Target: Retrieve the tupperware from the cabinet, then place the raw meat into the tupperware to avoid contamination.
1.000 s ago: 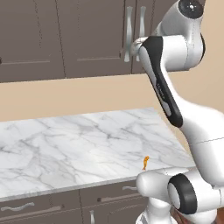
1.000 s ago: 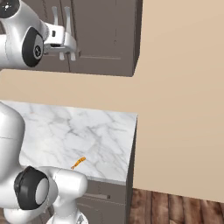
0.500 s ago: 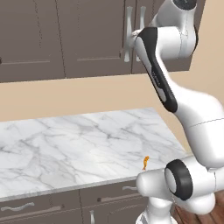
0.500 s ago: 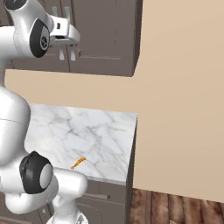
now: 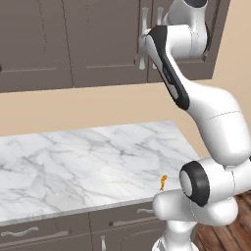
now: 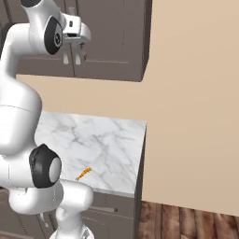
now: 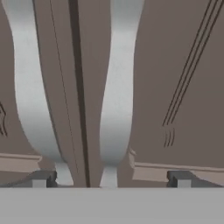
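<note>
The gripper (image 7: pixel 109 179) is raised to the cabinet (image 5: pixel 73 44), its jaws spread wide and empty, the two silver bar handles (image 7: pixel 116 96) standing between the fingertips (image 7: pixel 43 178). The cabinet doors are shut. The raw meat (image 5: pixel 163 182) lies on the marble counter (image 5: pixel 73 162), near its front right edge, well below the gripper.

The arm (image 5: pixel 215 117) is glossy white with rounded, bulbous links, a black strip along one link and pale round caps ringed in black at its joints. The gripper (image 6: pixel 74 52) is white, with small dark finger tips (image 7: pixel 179 178).
</note>
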### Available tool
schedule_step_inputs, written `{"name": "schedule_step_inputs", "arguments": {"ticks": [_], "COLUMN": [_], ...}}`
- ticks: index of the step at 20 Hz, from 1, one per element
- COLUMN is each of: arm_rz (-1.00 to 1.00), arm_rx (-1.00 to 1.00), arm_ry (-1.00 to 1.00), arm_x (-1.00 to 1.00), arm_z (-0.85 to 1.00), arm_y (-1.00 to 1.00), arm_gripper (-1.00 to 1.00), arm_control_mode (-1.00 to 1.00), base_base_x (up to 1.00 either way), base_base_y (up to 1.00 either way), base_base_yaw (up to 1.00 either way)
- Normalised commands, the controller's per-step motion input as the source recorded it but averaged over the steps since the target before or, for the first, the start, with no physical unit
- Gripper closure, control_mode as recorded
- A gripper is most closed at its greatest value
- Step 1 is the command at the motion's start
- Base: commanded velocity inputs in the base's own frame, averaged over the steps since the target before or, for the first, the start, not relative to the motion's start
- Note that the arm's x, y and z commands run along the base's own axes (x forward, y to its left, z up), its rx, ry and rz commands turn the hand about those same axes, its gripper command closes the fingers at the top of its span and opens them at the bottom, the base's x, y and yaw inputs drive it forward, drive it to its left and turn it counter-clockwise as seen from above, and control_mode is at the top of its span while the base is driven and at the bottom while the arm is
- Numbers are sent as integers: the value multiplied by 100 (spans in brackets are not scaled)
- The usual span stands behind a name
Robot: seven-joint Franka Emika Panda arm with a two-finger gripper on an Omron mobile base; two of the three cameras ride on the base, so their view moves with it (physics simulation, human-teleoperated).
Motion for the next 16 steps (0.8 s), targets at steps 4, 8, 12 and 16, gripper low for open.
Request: {"name": "schedule_step_inputs", "arguments": {"ticks": [4, 8, 12, 16], "arm_rz": [0, 0, 0, 0], "arm_rx": [-1, -1, -1, -1], "arm_ry": [0, 0, 0, -3], "arm_x": [46, 42, 37, 44], "arm_z": [0, 0, 0, -5], "arm_y": [0, 0, 0, 0], "arm_gripper": [-100, -100, -100, -100], "arm_control_mode": [-100, -100, -100, -100], "base_base_x": [0, 0, 0, 0], "base_base_y": [0, 0, 0, 0], "base_base_yaw": [0, 0, 0, 0]}}
